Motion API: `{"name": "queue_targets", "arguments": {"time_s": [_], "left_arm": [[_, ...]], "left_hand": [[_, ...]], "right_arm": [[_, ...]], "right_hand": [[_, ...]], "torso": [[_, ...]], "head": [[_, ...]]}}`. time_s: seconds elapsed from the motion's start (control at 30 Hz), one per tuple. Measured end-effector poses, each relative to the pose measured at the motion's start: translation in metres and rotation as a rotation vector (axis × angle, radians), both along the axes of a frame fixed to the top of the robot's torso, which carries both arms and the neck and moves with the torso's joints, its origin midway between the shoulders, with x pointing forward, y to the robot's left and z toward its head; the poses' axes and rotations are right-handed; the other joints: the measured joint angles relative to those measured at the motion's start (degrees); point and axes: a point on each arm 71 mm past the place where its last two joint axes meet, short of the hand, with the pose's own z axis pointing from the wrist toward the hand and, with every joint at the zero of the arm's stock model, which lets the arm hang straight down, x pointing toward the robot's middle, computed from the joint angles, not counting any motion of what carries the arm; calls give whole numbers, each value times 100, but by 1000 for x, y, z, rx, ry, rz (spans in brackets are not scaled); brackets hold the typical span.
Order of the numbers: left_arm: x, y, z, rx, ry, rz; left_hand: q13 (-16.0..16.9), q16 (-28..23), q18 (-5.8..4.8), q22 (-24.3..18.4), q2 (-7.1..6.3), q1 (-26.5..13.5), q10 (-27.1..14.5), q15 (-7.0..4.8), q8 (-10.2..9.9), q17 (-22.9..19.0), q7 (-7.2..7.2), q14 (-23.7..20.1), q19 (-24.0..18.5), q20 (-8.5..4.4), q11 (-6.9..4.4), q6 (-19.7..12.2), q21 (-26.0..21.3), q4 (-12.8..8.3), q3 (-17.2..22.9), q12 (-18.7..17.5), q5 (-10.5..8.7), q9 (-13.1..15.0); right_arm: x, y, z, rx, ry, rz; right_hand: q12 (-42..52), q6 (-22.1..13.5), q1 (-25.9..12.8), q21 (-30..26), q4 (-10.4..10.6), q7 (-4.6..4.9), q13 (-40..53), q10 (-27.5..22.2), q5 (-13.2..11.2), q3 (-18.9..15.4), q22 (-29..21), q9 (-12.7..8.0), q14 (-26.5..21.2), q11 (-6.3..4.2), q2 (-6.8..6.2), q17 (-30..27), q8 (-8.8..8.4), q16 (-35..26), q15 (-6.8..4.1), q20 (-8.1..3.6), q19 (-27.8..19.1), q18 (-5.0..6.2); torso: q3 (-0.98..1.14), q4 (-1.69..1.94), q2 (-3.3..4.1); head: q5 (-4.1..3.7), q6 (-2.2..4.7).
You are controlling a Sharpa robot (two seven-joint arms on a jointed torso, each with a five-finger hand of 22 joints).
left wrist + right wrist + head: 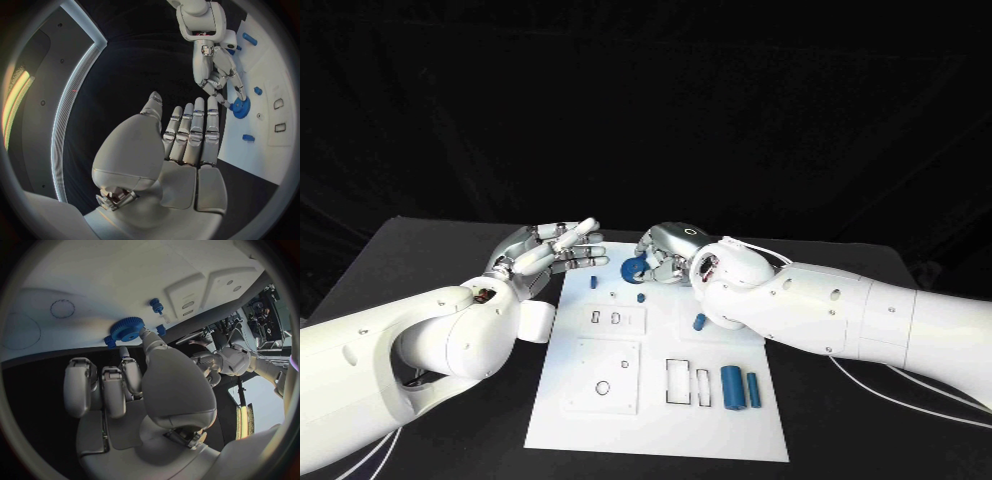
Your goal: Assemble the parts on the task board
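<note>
Right hand [678, 252] at the far edge of the white board [661, 425], fingertips pinching a blue gear [635, 268] that sits at the board's far end; in the right wrist view the gear [127, 329] touches the board surface beside a small blue peg [155, 305]. Left hand [548, 252] just off the board's far left corner, released, fingers straight and together, grasping nothing. Two blue bars [740, 388] lying side by side near the board's right edge.

Matte black flat tabletop [430, 250] lying under & around the fingers; black cloth backdrop [646, 100] hanging well beyond the fingertips.
</note>
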Motion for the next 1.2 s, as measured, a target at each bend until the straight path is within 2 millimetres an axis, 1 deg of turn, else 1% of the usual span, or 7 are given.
{"name": "queue_targets", "arguments": {"time_s": [0.23,0.3,0.47,0.67,0.73,1.0,1.2], "left_arm": [[0,0,0,0,0,0],[0,0,0,0,1,1],[1,1,0,2,1,4],[2,5,-1,5,1,13],[2,7,-1,7,2,17],[5,8,-2,9,2,23],[6,8,-3,9,2,23]], "left_hand": [[0,0,-1,0,0,0,0,0,0,0,0,0,0,0,0,0,0,0,0,0,0,0],[0,0,0,0,0,0,0,0,0,-1,0,0,0,0,0,0,0,0,0,0,0,0],[0,0,0,1,0,0,0,0,0,-1,0,0,0,0,0,0,0,-16,-16,0,0,0],[0,0,0,1,0,0,0,0,0,-1,0,0,0,0,0,0,0,-16,-16,0,0,0],[0,0,0,1,0,0,0,0,0,-1,0,0,0,0,0,0,0,-16,-16,0,0,0],[0,0,0,1,0,0,0,0,0,-2,0,0,0,0,0,0,0,-16,-16,0,0,0],[0,0,0,1,0,0,0,0,0,-2,0,0,0,0,0,0,0,-16,-16,0,0,0]], "right_arm": [[0,-2,0,2,7,-2],[-1,-4,0,7,10,-2],[-8,-24,3,49,7,-11],[-14,-76,21,134,0,-57],[-14,-102,25,161,10,-88],[-18,-169,26,223,55,-146],[-19,-196,22,230,76,-165]], "right_hand": [[6,7,-72,0,80,-7,0,22,95,-80,0,19,0,22,11,0,0,0,0,0,0,0],[57,35,-84,26,95,-10,0,29,149,-95,0,24,0,29,23,0,0,0,0,3,3,-63],[196,119,-82,67,92,-31,0,126,278,-92,1,47,0,-1,25,-1,0,22,0,31,31,-91],[202,131,3,39,22,-27,0,135,274,-22,4,53,0,-10,104,-1,-28,22,0,31,31,-91],[186,131,51,-12,5,-27,0,135,222,-5,3,53,0,-10,56,-1,-33,22,0,30,4,-91],[99,131,138,-72,-74,-27,0,52,178,-22,3,53,0,32,13,-1,-99,22,-1,49,-53,-91],[77,131,160,-82,-89,-27,0,52,178,-38,2,52,0,32,-8,-1,-122,22,-1,49,-53,-90]], "torso": [[1,0,0],[2,2,0],[4,0,0],[10,-51,-5],[14,-76,-11],[68,-184,-28],[103,-215,-36]], "head": [[-9,10],[-14,13],[-32,31],[-66,73],[-73,86],[-103,133],[-120,132]]}}
